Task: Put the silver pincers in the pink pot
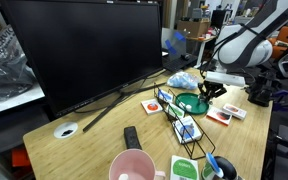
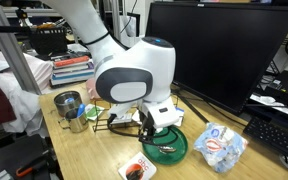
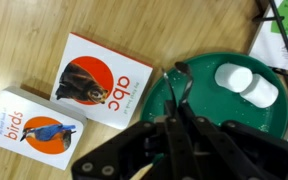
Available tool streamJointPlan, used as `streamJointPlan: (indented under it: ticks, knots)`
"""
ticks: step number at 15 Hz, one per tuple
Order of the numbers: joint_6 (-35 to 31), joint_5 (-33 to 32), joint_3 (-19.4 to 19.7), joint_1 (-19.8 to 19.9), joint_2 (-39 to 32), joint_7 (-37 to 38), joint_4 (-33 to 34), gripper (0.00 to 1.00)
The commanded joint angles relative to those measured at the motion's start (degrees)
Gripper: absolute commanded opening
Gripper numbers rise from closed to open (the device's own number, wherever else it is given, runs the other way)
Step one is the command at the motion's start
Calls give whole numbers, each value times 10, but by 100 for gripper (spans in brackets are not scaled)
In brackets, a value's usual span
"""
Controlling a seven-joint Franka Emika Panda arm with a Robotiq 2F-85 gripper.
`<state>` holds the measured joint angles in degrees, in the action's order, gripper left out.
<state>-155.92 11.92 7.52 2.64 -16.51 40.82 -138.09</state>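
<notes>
The black two-fingered gripper (image 3: pixel 180 122) is seen in the wrist view over a flat, round, dark green dish (image 3: pixel 216 112), its fingers drawn close together with only a narrow gap between them. The thin, shiny silver pincers (image 3: pixel 178 88) lie above the dish, one end running in between the fingertips and appearing to be clamped there; the other end reaches toward the dish's rim. Whether the silver pincers are raised off the dish or resting on it cannot be told. Two white rounded pieces (image 3: pixel 242 80) lie in the dish beside the silver pincers. Just outside the dish, two cards lie flat on the wooden table (image 3: pixel 24 50): an orange-and-white "abc" card (image 3: pixel 94 78) and a white "birds" card (image 3: pixel 34 128). In an exterior view the gripper (image 1: pixel 212 92) is placed over the dish (image 1: pixel 192 104), while the wide, round, pale pink pot (image 1: pixel 132 165) stands well apart at the near table edge, next to a smaller silver metal cup (image 1: pixel 184 168), with a black wire rack (image 1: pixel 184 122) between dish and cups.
</notes>
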Motion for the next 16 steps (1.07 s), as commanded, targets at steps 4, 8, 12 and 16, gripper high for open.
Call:
streamJointPlan:
  ticks: [4, 8, 12, 16]
  knots:
    - [-9, 106, -28, 16, 76, -95, -39, 1]
    - [-5, 153, -28, 15, 100, -138, -47, 1]
    - [21, 194, -29, 15, 146, -174, -67, 1]
    - [68, 207, -22, 12, 224, -192, -93, 1]
